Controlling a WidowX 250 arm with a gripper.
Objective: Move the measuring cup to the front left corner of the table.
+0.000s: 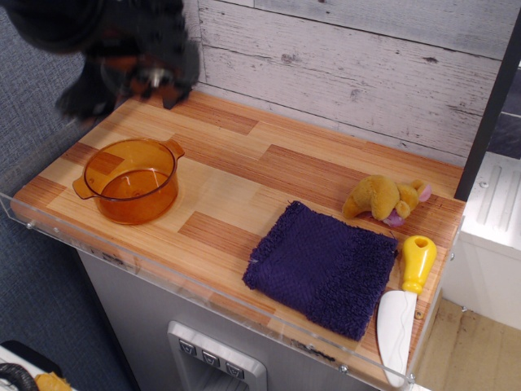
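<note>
Wood-plank table [269, 175] w/ clear rim, whitewashed board wall behind. Cup [130, 179] sat upright in front left corner, near rim, untouched. Gripper [122, 81] blurred, high over back left, apart from cup; open or closed: couldn't tell. Towel [321, 267], plush [383, 198], knife [403, 305] well off to right. Judged placement done; best to retreat upward, w/o clipping cup.

table [244, 175], measuring cup [130, 181], cloth [324, 267], plush [381, 198], knife [404, 301]

A purple cloth [324, 267] is lying flat, a yellow plush toy [383, 198] sitting behind it, a yellow-handled white knife [404, 305] lying just beside it.
</note>
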